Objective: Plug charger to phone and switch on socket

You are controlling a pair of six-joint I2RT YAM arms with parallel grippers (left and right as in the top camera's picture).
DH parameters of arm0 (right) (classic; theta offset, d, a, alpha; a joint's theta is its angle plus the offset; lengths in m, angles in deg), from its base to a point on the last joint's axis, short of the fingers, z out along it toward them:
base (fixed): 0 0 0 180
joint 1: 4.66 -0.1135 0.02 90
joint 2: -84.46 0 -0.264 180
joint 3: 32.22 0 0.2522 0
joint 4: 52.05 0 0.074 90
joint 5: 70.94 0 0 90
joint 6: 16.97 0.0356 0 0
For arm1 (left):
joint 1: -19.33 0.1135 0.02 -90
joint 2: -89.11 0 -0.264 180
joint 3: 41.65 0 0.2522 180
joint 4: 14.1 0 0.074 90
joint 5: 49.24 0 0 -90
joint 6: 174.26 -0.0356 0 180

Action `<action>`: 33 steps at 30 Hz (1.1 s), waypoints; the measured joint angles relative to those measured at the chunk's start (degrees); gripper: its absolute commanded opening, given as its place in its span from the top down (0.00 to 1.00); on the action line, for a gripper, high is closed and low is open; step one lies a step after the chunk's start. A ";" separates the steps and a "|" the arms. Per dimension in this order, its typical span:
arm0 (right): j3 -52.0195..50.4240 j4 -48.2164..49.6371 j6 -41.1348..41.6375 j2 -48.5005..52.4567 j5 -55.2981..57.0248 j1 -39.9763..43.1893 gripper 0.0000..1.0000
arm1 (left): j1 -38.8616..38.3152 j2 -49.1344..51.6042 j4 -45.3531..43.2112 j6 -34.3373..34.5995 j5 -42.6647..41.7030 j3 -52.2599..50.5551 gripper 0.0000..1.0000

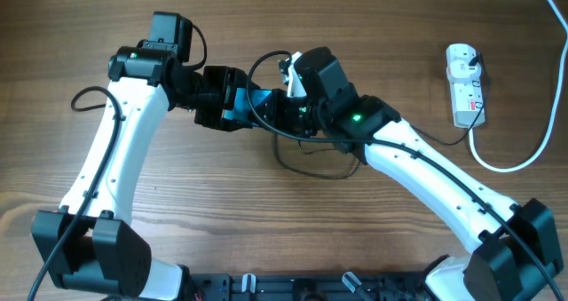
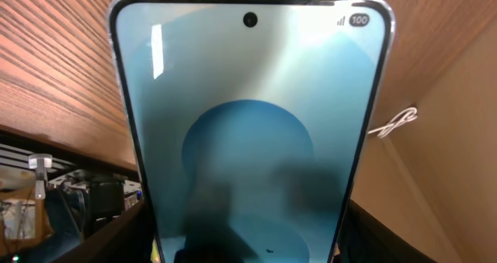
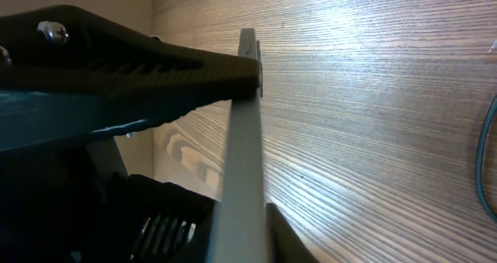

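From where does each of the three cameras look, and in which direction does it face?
Overhead: fixed above the table, facing straight down; both arms show, meeting at the phone, plus the socket.
Left wrist: on the left arm, facing the phone's screen from near; its own body is not clearly visible.
Right wrist: on the right arm, looking along the phone's thin edge toward the table; both of its fingers show.
Shared: all three see the phone and the wooden table.

Brown wood-grain table (image 1: 266, 239), bright sheen across its grain
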 measured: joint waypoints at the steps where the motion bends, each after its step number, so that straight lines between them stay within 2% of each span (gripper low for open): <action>1: 0.00 -0.02 -0.04 0.02 0.15 -0.02 0.89 | 0.00 0.00 0.00 0.00 0.04 0.00 0.94; 4: 0.00 -0.02 -0.09 0.09 0.33 -0.02 0.95 | 0.00 0.00 0.00 0.00 0.22 0.09 0.94; 10: 0.00 0.04 -0.07 0.09 0.57 -0.02 0.96 | 0.04 0.00 0.00 0.02 0.39 0.20 0.93; 15: -0.09 0.52 -0.07 0.09 0.57 -0.02 0.96 | 0.07 -0.11 -0.11 0.02 0.48 0.20 0.88; 20: -0.33 1.49 -0.07 0.11 0.55 -0.02 0.96 | 0.13 -0.20 -0.22 0.00 0.85 0.42 0.67; 24: -0.33 1.53 -0.09 0.11 0.52 -0.02 0.96 | 0.15 -0.31 -0.20 0.02 0.92 0.42 0.41; 25: -0.33 1.55 -0.09 0.11 0.52 -0.02 0.95 | 0.15 -0.31 -0.20 0.00 0.98 0.42 0.39; 28: -0.33 1.57 -0.09 0.11 0.50 0.00 0.96 | 0.15 -0.33 -0.22 0.11 1.05 0.42 0.22; 30: -0.33 1.92 0.37 0.13 0.20 0.00 0.96 | 0.15 -0.33 -0.20 0.09 0.92 0.42 0.00; 33: -0.33 2.78 1.03 0.20 -0.57 0.44 0.95 | -0.26 -0.33 0.44 -0.85 0.46 0.46 0.00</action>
